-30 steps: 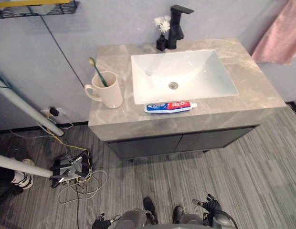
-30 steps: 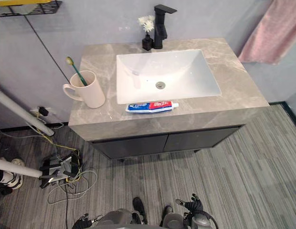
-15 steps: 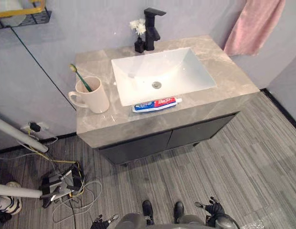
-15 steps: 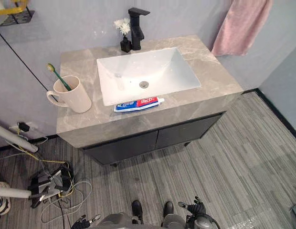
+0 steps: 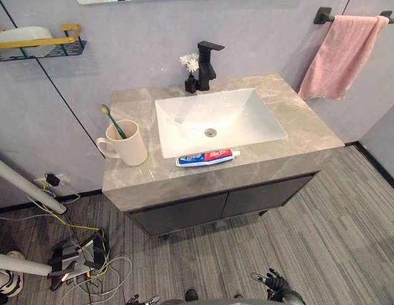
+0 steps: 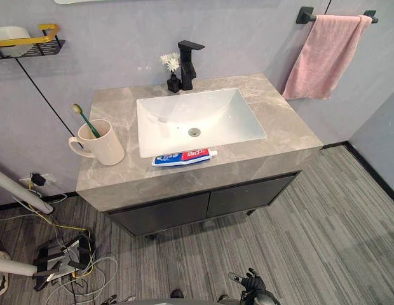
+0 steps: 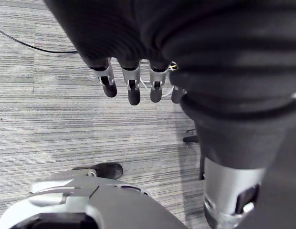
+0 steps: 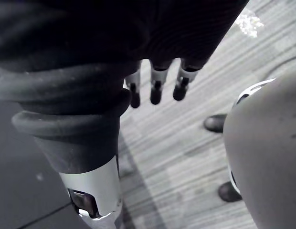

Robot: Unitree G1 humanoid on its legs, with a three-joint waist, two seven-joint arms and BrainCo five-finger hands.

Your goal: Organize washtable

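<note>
We see the toothpaste tube (image 5: 208, 157) lying flat on the grey marble washtable (image 5: 298, 130), on the front strip of the top, just in front of the white basin (image 5: 248, 117) and close to its rim. Its long axis runs side to side along the basin's front edge. The small white cap points to the robot's right and the flat crimped end to the left, with the cap end a touch farther back. The tube is blue at the crimped end and red toward the cap, with pale lettering along it that is too small for us to make out. To the left, well apart from the tube, stands a cream mug (image 5: 127, 143) with its handle turned outward. A green-handled toothbrush (image 5: 114, 123) leans in it, head up and tilted to the left. Behind the basin we see a black faucet (image 5: 206, 58) and just beside it a small dark vase of white flowers (image 5: 191, 65). A pink towel (image 5: 337, 57) hangs on the wall to the right. The left hand (image 7: 133, 90) and the right hand (image 8: 156, 90) hang low over the striped floor, far from the washtable, fingers loosely extended and holding nothing.
</note>
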